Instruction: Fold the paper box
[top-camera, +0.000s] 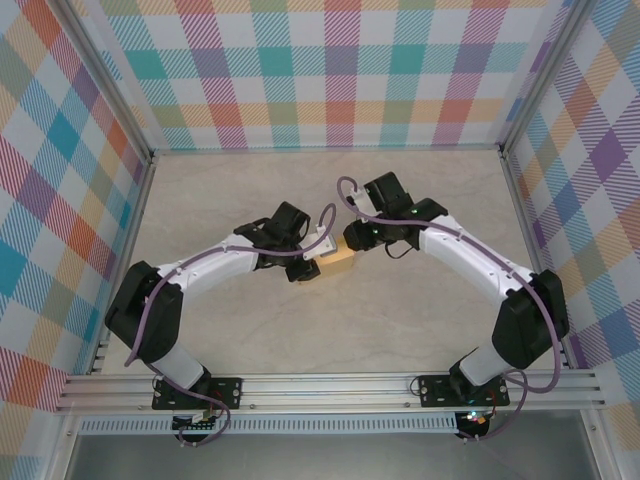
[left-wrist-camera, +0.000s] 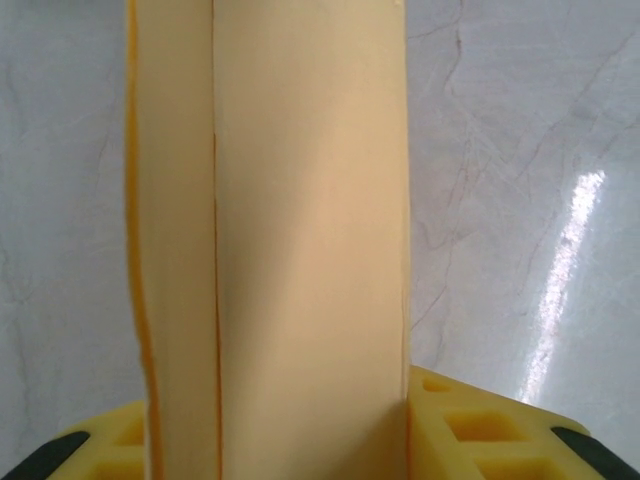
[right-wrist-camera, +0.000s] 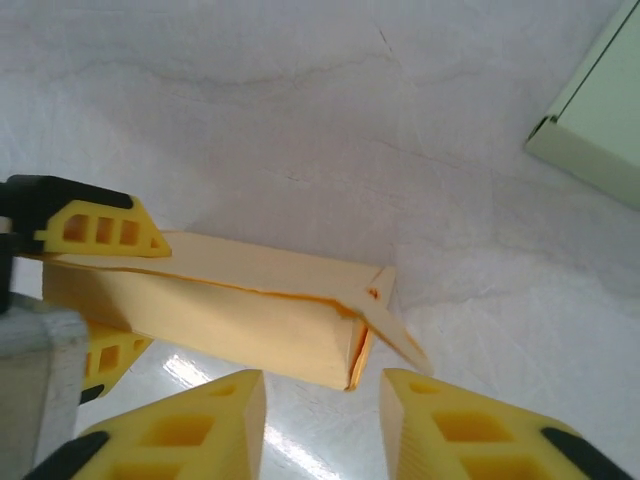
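Note:
The paper box (top-camera: 341, 259) is a tan cardboard sleeve held up over mid-table between the two arms. My left gripper (top-camera: 312, 264) is shut on it. In the left wrist view the paper box (left-wrist-camera: 300, 230) runs upright between my left gripper's (left-wrist-camera: 280, 425) yellow fingers (left-wrist-camera: 480, 430). In the right wrist view the paper box (right-wrist-camera: 240, 300) is held in the air, its long seam slightly split. An end flap (right-wrist-camera: 400, 338) sticks out at its right end. My right gripper (right-wrist-camera: 322, 388) stands open just short of that end, nothing between its fingers. Its place in the top view is at the box's right end, my right gripper (top-camera: 357, 240).
The left gripper's yellow fingers (right-wrist-camera: 100, 228) clamp the box's far end in the right wrist view. A pale green flat-sided object (right-wrist-camera: 600, 110) sits at that view's upper right. Metal frame posts and checked walls (top-camera: 330, 70) ring the marbled table (top-camera: 420, 320).

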